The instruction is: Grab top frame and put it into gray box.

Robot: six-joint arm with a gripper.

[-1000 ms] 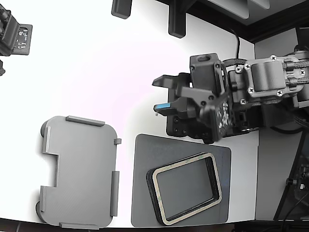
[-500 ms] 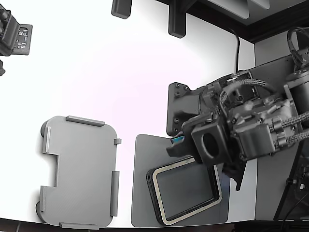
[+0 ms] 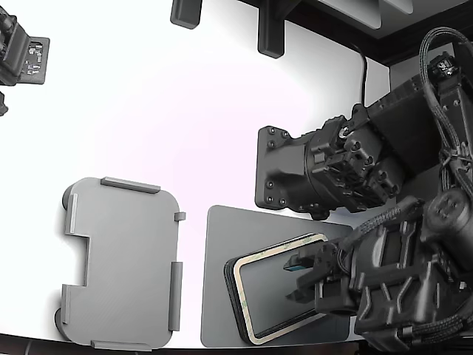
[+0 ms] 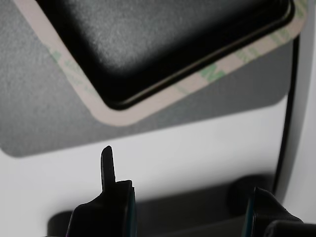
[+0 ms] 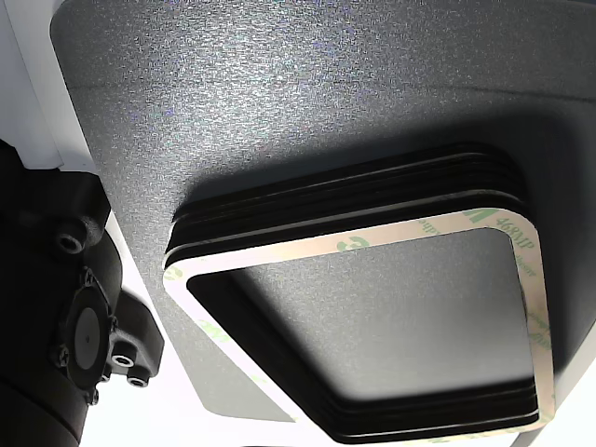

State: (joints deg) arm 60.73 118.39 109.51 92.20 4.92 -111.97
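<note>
Hanging over the frames at the exterior view's lower right, the gripper (image 3: 301,278) is seen with its two fingers spread apart and nothing between them. The fingertips (image 4: 106,160) are shown in the wrist view over the white table (image 4: 163,148), just beside the gray mat (image 4: 44,113). The top frame (image 3: 248,305) (cream face, greenish marks) is laid on the black stack (image 5: 307,209) of similar frames, which is placed on the mat. The frame is not touched by the fingers. The gray box (image 3: 122,262) is set on the table at the exterior view's left, near the mat but apart from it, and nothing is seen inside it.
</note>
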